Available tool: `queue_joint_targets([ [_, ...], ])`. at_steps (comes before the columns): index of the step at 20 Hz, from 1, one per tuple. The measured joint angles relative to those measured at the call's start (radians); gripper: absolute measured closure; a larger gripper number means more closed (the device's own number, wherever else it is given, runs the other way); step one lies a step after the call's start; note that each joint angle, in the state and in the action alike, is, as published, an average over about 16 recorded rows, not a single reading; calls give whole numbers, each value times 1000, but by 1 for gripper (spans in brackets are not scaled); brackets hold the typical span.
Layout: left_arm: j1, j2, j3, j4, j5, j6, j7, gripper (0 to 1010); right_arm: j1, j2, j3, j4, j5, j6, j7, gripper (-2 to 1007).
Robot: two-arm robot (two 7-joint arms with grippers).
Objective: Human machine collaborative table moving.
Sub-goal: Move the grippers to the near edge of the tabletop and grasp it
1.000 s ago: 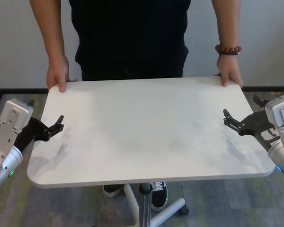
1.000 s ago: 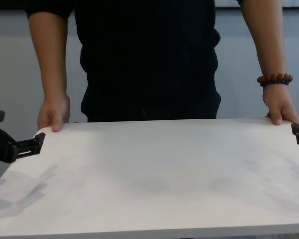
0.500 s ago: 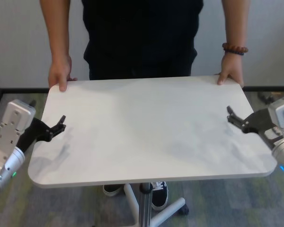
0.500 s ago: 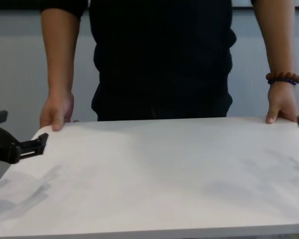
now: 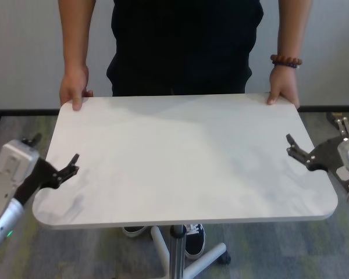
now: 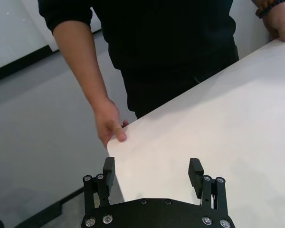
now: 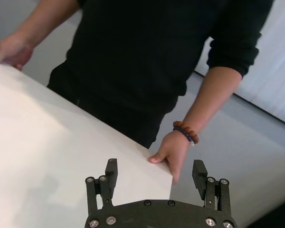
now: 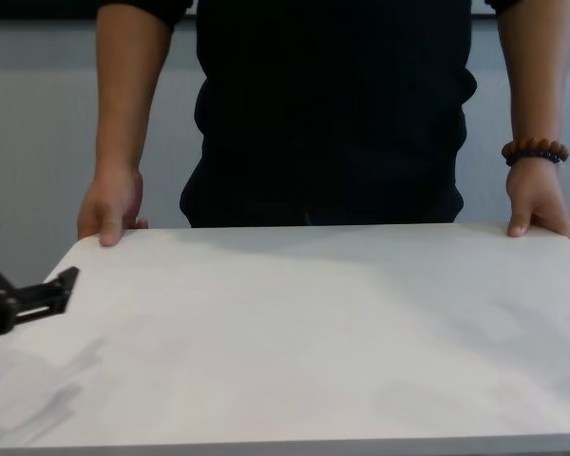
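Observation:
The table is a white top with rounded corners. The human, in black, stands at its far side with one hand on each far corner; the other hand wears a bead bracelet. My left gripper is open at the left edge, with one finger over the top and the other outside. In the left wrist view the left gripper straddles that edge. My right gripper is open at the right edge in the same way. In the right wrist view the right gripper frames the far corner.
A grey pedestal pole and white base legs stand under the top, with the human's shoes beside them. Grey carpet surrounds the table. A pale wall with a black baseboard lies behind.
The human has shifted to the right. Both grippers have slid back toward the table's near end and slightly outward. The right gripper has left the chest view. Both stay open.

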Motion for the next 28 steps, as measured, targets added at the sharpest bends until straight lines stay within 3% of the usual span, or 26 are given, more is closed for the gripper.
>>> queue_joint_targets([
  [9,177,134,-88,-165,41,13,26,6,-82,53,7,-109,-63,31,11,5],
  [15,279,206,-139,-235,77,9,39,6,-125,90,8,-167,-96,47,40,5],
  [20,328,236,-161,-257,122,0,46,6,-148,117,4,-197,-120,47,78,5],
  [28,367,251,-169,-266,203,5,58,6,-166,153,-17,-221,-165,49,146,5],
])
